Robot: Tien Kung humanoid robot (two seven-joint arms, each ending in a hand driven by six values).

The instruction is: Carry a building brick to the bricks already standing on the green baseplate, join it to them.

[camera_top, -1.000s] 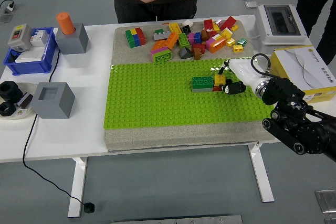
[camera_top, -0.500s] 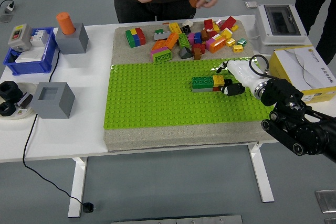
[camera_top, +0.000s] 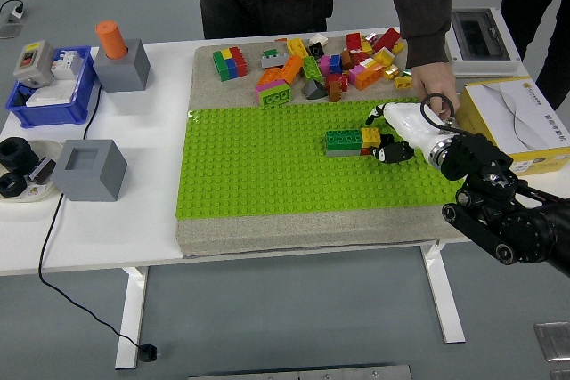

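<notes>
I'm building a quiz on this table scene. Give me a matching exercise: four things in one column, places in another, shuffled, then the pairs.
Things:
1. orange cylinder
2. loose brick pile
3. right hand
4. blue bin

Places:
A. at the joined bricks on the green baseplate
B. far left of the table
C. on a grey block
D. beyond the baseplate's far edge

Pairs: 1-C, 2-D, 3-A, 4-B

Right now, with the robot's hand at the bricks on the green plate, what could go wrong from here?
1. A person's hand reaches down close behind the robot's right hand; the two could collide.
2. The right hand sits against the joined bricks on the green baseplate; a sideways push might knock them loose rather than seat a new brick.
3. The fingers hide the joint, so alignment cannot be checked.
</notes>
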